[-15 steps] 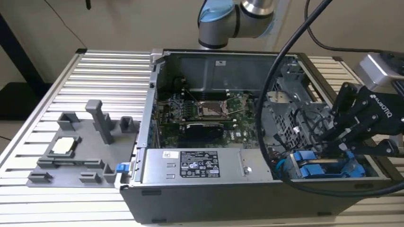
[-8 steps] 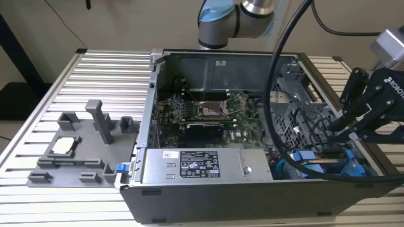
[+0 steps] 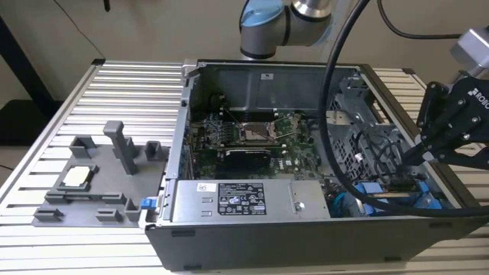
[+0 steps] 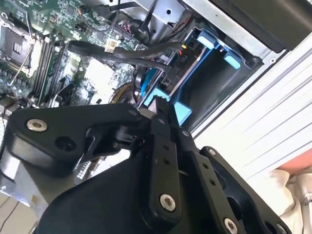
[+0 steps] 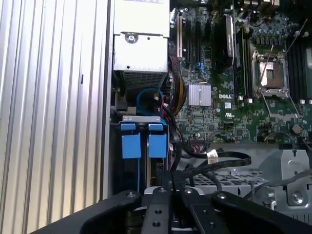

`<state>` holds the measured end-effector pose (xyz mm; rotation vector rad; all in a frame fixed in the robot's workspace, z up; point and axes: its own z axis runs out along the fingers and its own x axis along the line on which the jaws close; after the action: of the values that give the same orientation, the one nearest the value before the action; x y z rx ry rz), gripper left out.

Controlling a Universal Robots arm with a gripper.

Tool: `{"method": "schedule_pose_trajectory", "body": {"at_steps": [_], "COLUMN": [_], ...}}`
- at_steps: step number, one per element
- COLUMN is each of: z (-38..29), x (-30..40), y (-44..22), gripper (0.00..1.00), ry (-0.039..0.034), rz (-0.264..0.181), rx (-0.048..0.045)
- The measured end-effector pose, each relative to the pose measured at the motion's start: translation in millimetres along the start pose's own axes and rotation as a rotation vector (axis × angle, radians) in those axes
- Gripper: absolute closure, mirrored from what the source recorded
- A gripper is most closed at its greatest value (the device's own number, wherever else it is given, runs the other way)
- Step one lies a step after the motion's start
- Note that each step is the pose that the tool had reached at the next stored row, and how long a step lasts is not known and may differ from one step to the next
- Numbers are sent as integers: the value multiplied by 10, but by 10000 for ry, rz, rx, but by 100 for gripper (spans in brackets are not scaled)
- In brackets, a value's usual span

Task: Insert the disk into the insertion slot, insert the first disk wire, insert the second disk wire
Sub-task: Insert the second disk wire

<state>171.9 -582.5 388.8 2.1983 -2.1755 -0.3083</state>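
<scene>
Printed label [image 3: 241, 204] on power supply [image 3: 306, 200]: lettering too fine to make out. White sticker [image 3: 268, 75] on chassis rear wall [image 3: 306, 86]: illegible. White tag [image 5: 212, 156] on black cable [image 5: 234, 158]: no legible print.

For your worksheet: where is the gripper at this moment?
In the exterior view the gripper is at the view's right, reaching down into the open computer case above the blue-trimmed drive bays, beside the black cables.
</scene>
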Motion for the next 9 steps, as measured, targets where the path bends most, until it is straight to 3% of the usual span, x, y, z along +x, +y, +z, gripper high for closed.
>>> {"method": "schedule_pose_trajectory", "body": {"at_steps": [1, 3, 4, 7, 9], "z": [0, 3, 4, -16, -30], "x": [0, 0, 0, -2, -5], "y": [10, 25, 32, 41, 45], "gripper": [89, 89, 89, 89, 89], "ry": [22, 55, 73, 146, 234], "rz": [-16, -50, -57, -32, -14], "rx": [170, 497, 596, 657, 670]}}
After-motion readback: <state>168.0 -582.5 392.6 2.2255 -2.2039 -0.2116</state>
